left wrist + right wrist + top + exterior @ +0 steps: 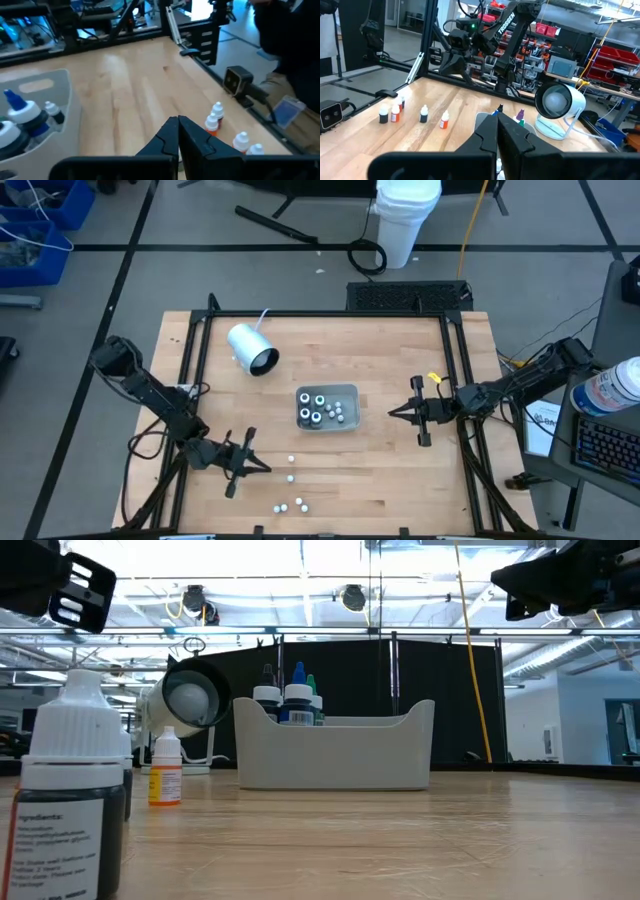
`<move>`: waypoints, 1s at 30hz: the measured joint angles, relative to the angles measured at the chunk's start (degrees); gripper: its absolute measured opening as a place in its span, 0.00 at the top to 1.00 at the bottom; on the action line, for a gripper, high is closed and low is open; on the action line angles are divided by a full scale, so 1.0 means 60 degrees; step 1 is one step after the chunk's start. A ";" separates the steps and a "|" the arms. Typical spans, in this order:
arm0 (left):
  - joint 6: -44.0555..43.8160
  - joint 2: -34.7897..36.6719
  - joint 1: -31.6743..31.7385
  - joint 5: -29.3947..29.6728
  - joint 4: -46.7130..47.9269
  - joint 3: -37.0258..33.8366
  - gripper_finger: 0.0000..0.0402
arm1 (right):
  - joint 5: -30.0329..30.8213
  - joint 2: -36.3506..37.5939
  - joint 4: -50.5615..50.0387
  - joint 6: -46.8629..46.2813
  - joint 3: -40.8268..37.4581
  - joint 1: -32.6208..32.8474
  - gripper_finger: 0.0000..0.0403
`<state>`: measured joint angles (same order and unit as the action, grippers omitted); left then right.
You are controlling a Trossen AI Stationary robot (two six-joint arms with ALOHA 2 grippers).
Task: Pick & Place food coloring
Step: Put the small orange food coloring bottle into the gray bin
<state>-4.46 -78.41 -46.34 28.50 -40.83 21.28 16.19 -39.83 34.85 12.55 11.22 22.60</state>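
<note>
Five or so food coloring bottles point(291, 478) sit loose near the table's point(400, 480) front edge; the rest are in the tray point(349, 391). Left gripper point(262, 467), pinched together and empty, looks between picks: it needs to open over one. Right gripper point(395, 413) waits closed by the tray.

In the low view, the nearest food coloring bottle point(68, 802) is cut off by the left and bottom edges. The bottles in the tray point(335, 755) are partly hidden below their caps. From above, the loose bottles point(291, 478) are too small for colours to be told.
</note>
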 joint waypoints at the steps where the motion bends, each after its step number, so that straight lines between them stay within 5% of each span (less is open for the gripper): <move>1: 0.0016 0.0000 -0.0018 0.0049 0.0063 0.0000 0.96 | 0.0000 0.0000 0.0000 0.0054 0.0000 0.0000 1.00; 15: 0.0206 0.0000 0.0550 0.0275 0.1212 0.0000 0.99 | 0.0004 -0.0660 0.0218 0.0043 0.0000 -0.0451 1.00; 23: -0.1113 0.0000 0.0930 0.0752 0.0644 0.0006 0.94 | -0.0004 -0.1342 0.1047 0.0020 0.0000 -0.0458 1.00; 30: 0.0599 -0.0193 0.0001 0.1761 0.1776 0.1630 0.98 | -0.0745 -0.1273 0.1404 0.0022 -0.0002 -0.0406 1.00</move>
<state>-0.86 -79.57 -46.33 39.06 -30.18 31.06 11.72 -47.47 43.27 12.68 11.21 20.17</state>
